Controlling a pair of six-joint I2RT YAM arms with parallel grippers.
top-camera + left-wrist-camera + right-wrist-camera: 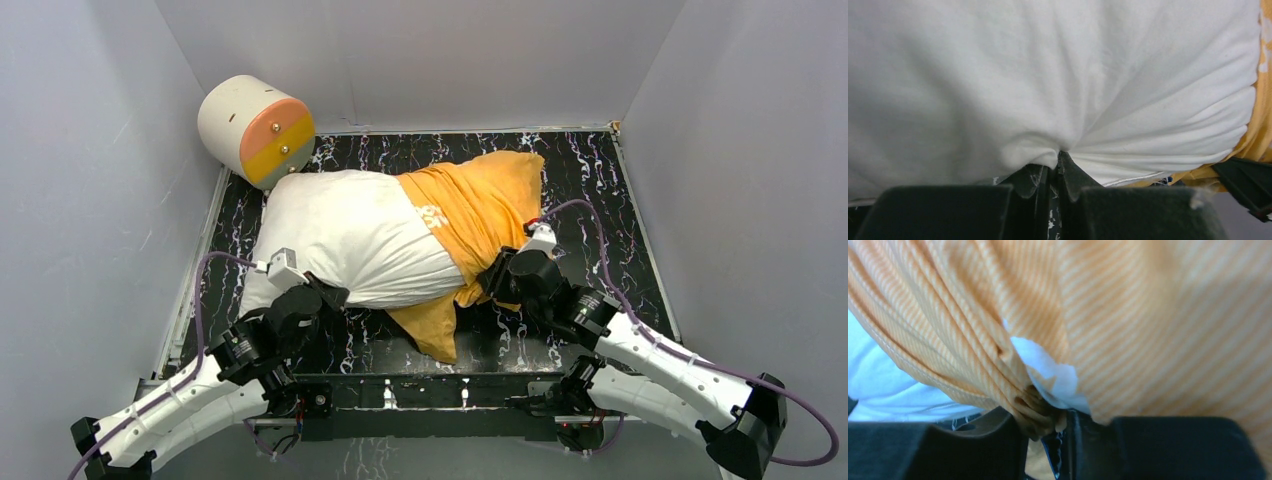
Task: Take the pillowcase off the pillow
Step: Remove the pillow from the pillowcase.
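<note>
Right now the pillow (345,235) lies across the desk (600,180), its left half bare and white. The pillowcase (485,200), orange-yellow face up, covers only the right end and trails a loose corner toward the near edge. The left gripper (1055,162) is clamped tight on a small pucker of the pillow's white cloth at its near side, which I judge to be an anchor. The right gripper (1048,417) has its jaws drawn narrow on a bunch of orange pillowcase folds. The main risk sits in that right pinch. A scrap of white (1048,367) shows beside the orange folds, and if it is pillow cloth caught with the case, a pull would drag both together. The left hold is only a thin pleat, so a hard tug from the right could slip it free and slide the whole pillow. The case might also snag on the covered far-right corner. I cannot tell whether the white scrap is a label or the pillow itself. The blue face of the case is out of sight, and from above both sets of fingertips are hidden beneath the wrists.
</note>
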